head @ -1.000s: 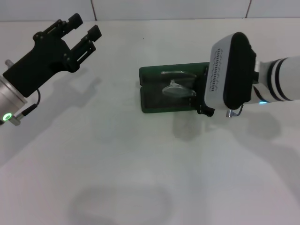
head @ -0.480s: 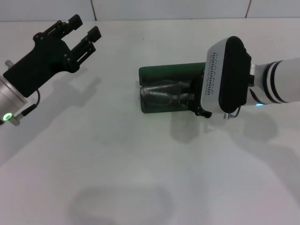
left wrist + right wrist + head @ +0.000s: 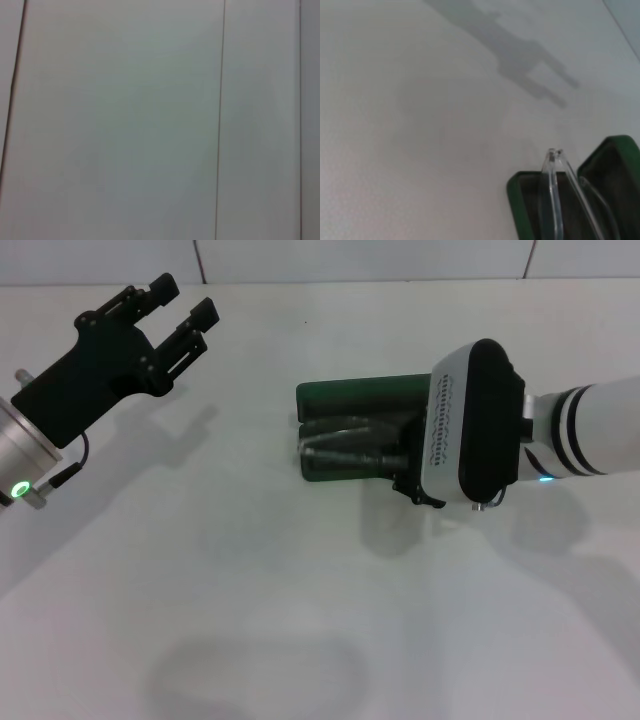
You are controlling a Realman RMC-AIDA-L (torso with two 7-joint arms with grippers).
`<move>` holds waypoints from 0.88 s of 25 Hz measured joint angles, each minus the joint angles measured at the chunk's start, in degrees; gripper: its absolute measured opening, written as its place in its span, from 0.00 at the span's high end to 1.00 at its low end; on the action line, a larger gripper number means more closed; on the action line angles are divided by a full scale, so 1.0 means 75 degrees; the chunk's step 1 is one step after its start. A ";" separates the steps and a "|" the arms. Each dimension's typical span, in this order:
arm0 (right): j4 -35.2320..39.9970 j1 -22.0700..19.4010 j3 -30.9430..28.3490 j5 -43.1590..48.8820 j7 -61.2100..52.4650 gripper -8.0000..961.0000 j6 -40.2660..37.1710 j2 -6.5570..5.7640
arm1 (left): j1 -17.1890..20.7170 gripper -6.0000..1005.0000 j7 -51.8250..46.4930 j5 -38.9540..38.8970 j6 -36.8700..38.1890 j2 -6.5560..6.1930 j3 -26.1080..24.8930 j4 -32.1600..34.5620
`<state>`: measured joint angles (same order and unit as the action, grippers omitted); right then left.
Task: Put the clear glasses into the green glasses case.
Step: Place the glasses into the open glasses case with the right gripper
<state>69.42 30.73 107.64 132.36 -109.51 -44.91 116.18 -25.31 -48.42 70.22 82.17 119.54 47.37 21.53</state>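
The green glasses case (image 3: pixel 345 397) lies open in the middle of the white table, its lid towards the far side. Held over its lower half are the clear glasses (image 3: pixel 345 443), lengthwise. My right gripper (image 3: pixel 408 476) sits at the case's right end under the white wrist housing, shut on the glasses' right end. In the right wrist view the clear glasses (image 3: pixel 554 192) stretch over the dark lining, one temple tip rising past the green case rim (image 3: pixel 516 202). My left gripper (image 3: pixel 182 300) hangs open at the far left, well away from the case.
The white table (image 3: pixel 250 590) stretches all around the case. A tiled wall edge (image 3: pixel 360 265) runs along the back. The left wrist view shows only pale panels with thin seams (image 3: pixel 220 120).
My right gripper has moved left and down towards the case. The clear glasses went from tilted up above the case to being held low over it. The left arm has hardly moved.
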 joint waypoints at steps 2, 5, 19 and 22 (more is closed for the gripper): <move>0.0029 -0.0012 0.0069 0.0000 -0.0001 0.76 0.0001 0.0000 | -0.0001 0.42 0.0000 0.0000 -0.0004 0.0005 0.0000 -0.0006; 0.0118 -0.0048 0.0096 -0.0004 -0.0001 0.76 0.0001 -0.0001 | -0.0001 0.42 -0.0001 0.0000 -0.0028 0.0010 0.0001 -0.0012; 0.0407 -0.0168 0.0183 -0.0570 0.0073 0.75 -0.0108 -0.0012 | -0.0101 0.42 -0.0001 0.0000 -0.0203 -0.0001 0.0014 -0.0011; 0.0206 0.0014 0.0355 -0.0771 0.0091 0.75 -0.0133 -0.0006 | -0.0149 0.42 -0.0001 0.0000 -0.0208 -0.0002 0.0055 -0.0011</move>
<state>70.96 30.83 110.30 126.58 -108.83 -45.90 116.14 -26.42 -48.43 70.22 80.61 119.52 47.78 21.44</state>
